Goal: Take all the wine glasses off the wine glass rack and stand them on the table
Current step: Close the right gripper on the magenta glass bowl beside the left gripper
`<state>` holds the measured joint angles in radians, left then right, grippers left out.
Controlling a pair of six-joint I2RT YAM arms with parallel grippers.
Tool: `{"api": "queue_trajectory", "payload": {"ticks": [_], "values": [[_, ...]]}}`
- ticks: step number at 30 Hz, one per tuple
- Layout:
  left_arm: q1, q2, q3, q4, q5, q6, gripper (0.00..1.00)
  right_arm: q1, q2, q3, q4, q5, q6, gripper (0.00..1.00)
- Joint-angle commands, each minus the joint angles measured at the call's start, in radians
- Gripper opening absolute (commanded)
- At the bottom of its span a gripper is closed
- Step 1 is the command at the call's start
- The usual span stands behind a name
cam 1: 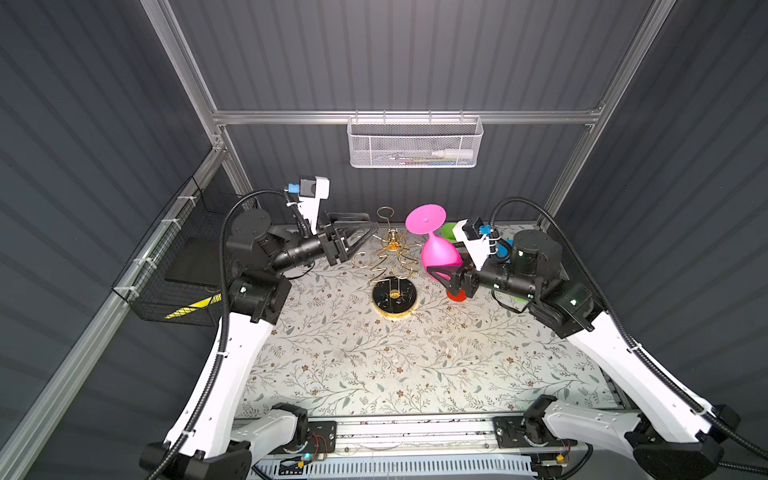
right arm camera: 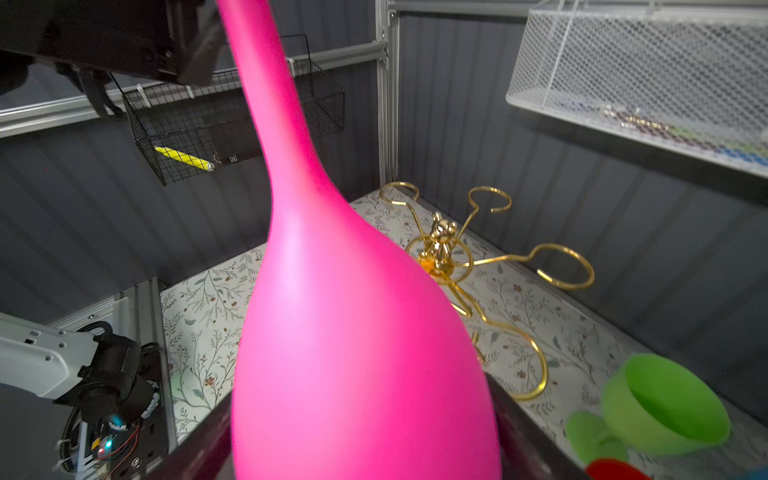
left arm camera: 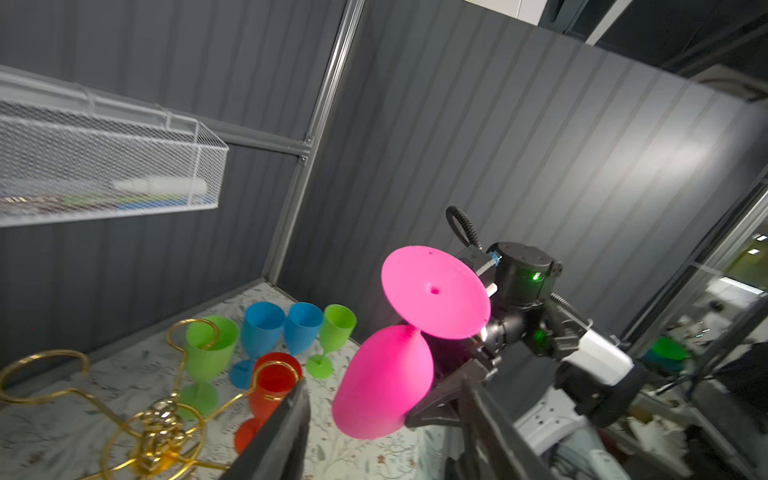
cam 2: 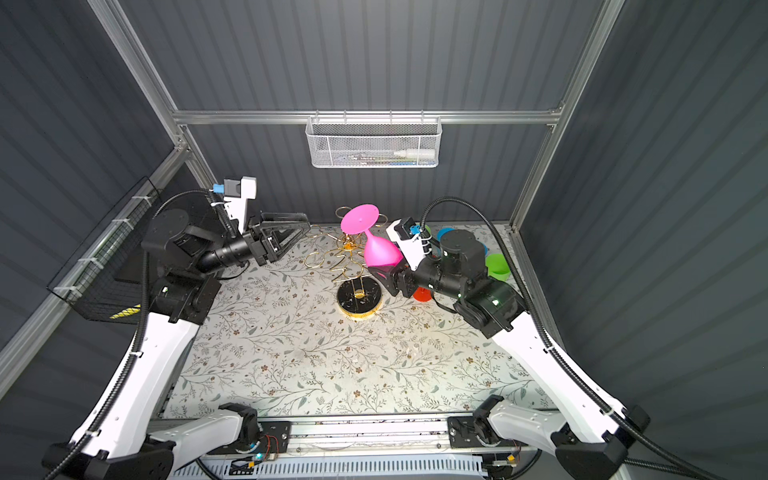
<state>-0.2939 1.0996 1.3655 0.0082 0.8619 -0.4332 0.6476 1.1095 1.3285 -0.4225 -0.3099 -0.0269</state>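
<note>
Tilting foot-up, the wine glass (cam 1: 438,249) sits clamped in the right pincer (cam 1: 441,274).

Plastic stem glasses, 6 altogether: 1 pink wine glass (left arm camera: 382,382), 2 green glasses (left arm camera: 210,349) (left arm camera: 337,328), 2 blue glasses (left arm camera: 262,332) (left arm camera: 303,328), 1 red glass (left arm camera: 274,382). Racks: 1 thin gold wire rack (cam 1: 392,241) on a round black base; the no. of its looped arms cannot be counted exactly, as some overlap. Baskets: 2, i.e. 1 white mesh basket (cam 1: 413,145) and 1 black wire basket (cam 1: 174,266). Also 2 white-and-black robot arms (cam 1: 232,374) (cam 1: 636,370).
</note>
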Motion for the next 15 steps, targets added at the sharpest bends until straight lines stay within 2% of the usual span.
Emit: {"api": "queue_trajectory", "payload": {"ticks": [1,7,15], "values": [[-0.018,-0.019,-0.086,0.012,-0.073,0.343,0.57,0.010,-0.015,0.046,-0.189,0.047,0.061,0.54],[-0.088,-0.031,-0.143,-0.023,-0.117,0.682,0.53,0.021,0.003,0.095,-0.311,0.049,0.109,0.52],[-0.164,-0.011,-0.154,-0.017,-0.118,0.860,0.52,0.042,0.067,0.126,-0.342,0.042,0.145,0.51]]}}
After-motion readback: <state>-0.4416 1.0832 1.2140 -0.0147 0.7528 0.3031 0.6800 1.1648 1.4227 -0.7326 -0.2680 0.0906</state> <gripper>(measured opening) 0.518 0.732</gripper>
